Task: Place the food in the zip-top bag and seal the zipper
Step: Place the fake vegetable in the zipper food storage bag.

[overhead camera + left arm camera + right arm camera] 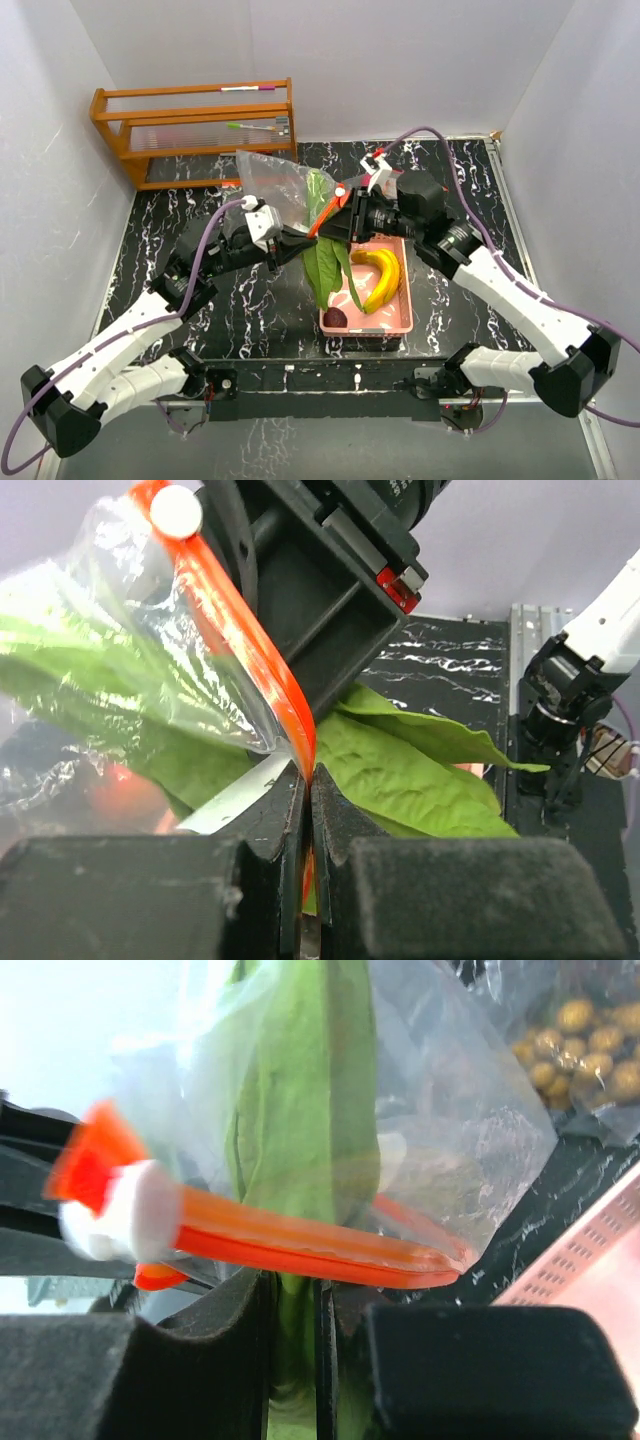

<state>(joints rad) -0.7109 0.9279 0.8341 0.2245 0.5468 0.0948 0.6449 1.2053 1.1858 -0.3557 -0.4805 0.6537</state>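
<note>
Left gripper (308, 780) clamped on bag zipper (250, 670); right gripper (295, 1300) pinches leaf (300, 1110), seemingly; two bananas (380, 278), one basket (370, 329).

Left arm (110, 355) and right arm (515, 295): white link shells, black joints and bases, a purple cable (428, 128) along each, black left hand (308, 780) and right hand (295, 1295) with matt padded fingers (480, 890).

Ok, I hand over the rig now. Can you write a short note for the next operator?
Left gripper: shut on the zipper.
Right gripper: shut on the leaves, just below the zipper.
Bag: held up between both arms, leaves partly inside, partly hanging out.
Bananas and purple fruit: in the basket.
Left to do: leaves fully in, the rest loaded, zipper sealed.
</note>
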